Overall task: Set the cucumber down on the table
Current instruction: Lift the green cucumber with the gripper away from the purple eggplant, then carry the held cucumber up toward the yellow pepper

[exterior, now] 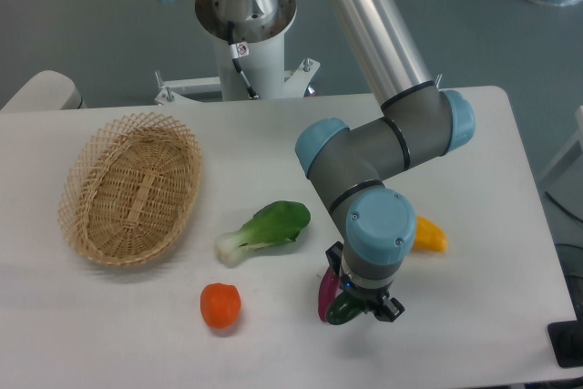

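Note:
The cucumber shows only as a dark green end sticking out under the wrist, low over the white table near its front edge. My gripper points straight down and looks shut on the cucumber. Its fingers are mostly hidden by the wrist. A small purple eggplant lies on the table below the raised cucumber, a little to its left.
A wicker basket stands at the left. A bok choy lies mid-table, an orange-red tomato in front of it, and a yellow vegetable just right of the arm. The robot base is at the back.

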Robot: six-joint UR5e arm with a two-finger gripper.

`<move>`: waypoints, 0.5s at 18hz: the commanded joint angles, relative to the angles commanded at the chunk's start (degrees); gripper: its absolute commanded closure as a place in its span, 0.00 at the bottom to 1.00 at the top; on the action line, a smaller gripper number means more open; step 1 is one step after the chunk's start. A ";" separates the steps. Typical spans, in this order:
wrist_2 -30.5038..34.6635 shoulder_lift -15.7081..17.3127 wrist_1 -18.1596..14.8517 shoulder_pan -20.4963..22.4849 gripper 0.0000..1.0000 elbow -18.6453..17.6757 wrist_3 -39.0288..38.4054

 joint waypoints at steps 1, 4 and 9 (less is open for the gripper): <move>0.00 0.09 -0.61 0.09 0.93 -0.09 -0.09; -0.09 1.93 -3.07 1.31 0.94 -2.01 -0.88; -0.09 6.15 -3.08 5.71 0.94 -8.51 -0.97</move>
